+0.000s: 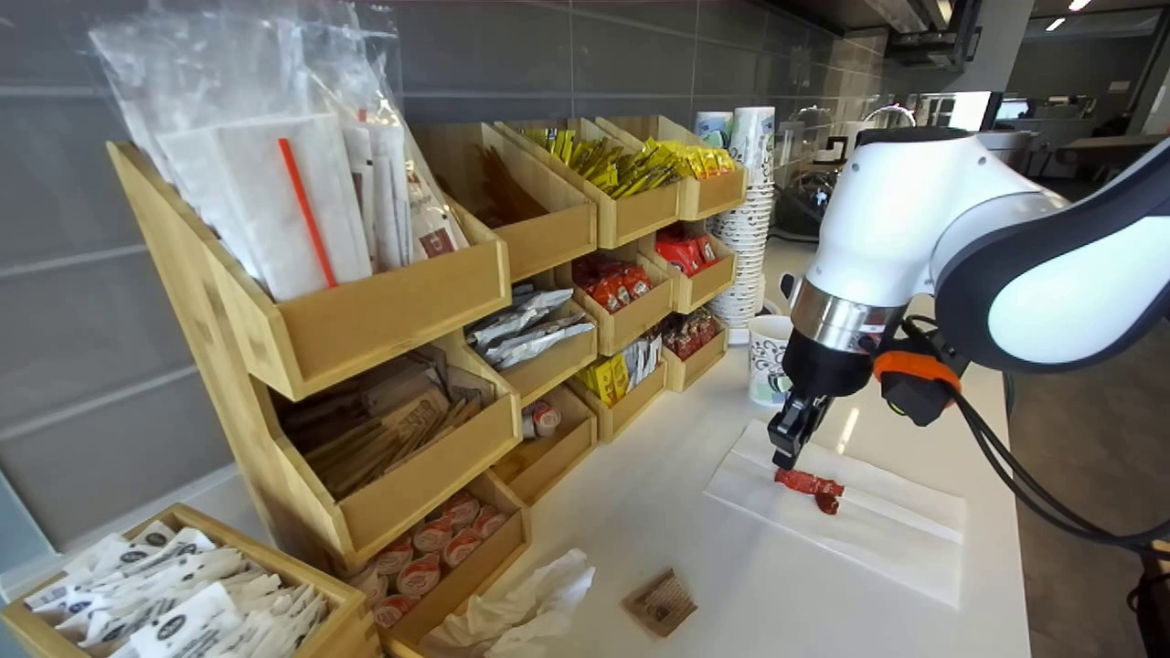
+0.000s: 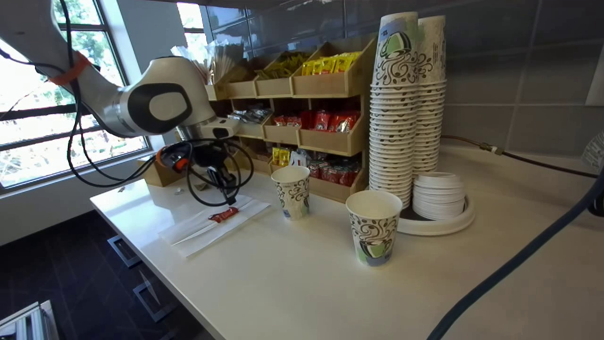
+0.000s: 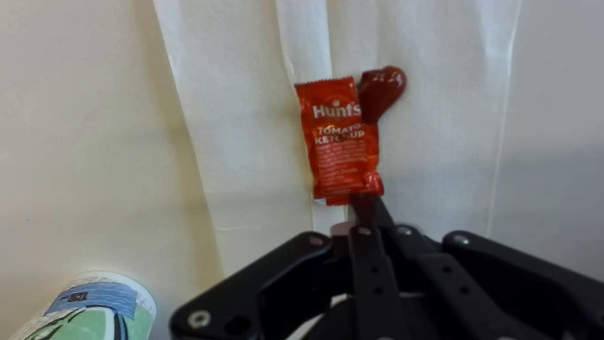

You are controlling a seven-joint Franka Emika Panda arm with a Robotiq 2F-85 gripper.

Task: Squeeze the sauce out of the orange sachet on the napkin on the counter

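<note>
The orange sachet, a red-orange ketchup packet with white lettering, lies flat on the napkin. A glossy blob of dark red sauce sits at its far right corner, on the napkin. The napkin is a pale white folded sheet lying on the off-white counter. In both exterior views the sachet lies just below my fingertips. My gripper points down, its fingers together, over the sachet's near end. I see nothing between the fingers. I cannot tell whether the tips touch the sachet.
A paper cup stands close beside the napkin; another cup stands farther along. Tall cup stacks and a tiered wooden rack line the wall. A brown packet and crumpled wrapper lie on the counter.
</note>
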